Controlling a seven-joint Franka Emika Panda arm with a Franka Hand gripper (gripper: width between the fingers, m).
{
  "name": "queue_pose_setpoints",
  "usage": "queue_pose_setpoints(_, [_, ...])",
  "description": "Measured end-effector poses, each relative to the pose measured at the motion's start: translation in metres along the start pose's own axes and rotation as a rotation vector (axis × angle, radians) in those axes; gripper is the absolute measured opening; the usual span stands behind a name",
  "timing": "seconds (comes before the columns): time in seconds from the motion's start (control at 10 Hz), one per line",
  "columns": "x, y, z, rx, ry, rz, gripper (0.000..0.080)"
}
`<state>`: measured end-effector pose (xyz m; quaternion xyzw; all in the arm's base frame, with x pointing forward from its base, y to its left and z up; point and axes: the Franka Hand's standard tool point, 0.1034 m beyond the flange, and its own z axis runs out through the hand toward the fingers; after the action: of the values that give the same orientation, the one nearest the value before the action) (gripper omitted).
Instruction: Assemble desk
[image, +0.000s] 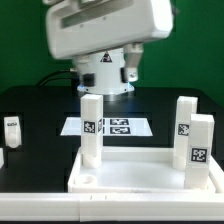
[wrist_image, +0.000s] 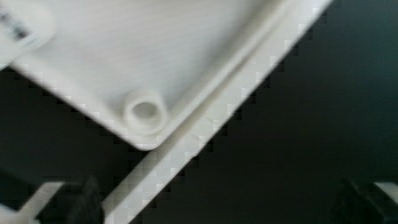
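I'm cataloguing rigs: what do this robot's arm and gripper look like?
The bulky white robot arm has smooth, rounded glossy shells; its cylindrical base carries a small triangular warning label with dark fittings beside it. In the wrist view only blurred dark gripper fingertips show at the frame edge. A black cable is visible behind the arm.

Panel lies at table front, three legs standing on it. Marker board behind; a fourth leg at exterior view's left.

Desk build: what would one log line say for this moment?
panel: flat on table | legs upright: three, one at a corner | loose leg: aside | tool: not visible
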<state>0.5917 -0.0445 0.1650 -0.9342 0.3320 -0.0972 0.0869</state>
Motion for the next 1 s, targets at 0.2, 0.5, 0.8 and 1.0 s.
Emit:
queue_pose_setpoints(0.2, [0.006,0.040,-0.007,-0.008,-0.009,-0.208,0.0648])
queue_pose_setpoints(0.5, [0.007,0.053,-0.006,-0.019,0.000,-0.424,0.0648])
queue_pose_setpoints(0.8, [0.007,0.059,-0.005,-0.023,-0.005,-0.588,0.0648])
queue_pose_setpoints(1.0, [0.002,0.109,0.002,-0.029,-0.078,-0.795,0.0648])
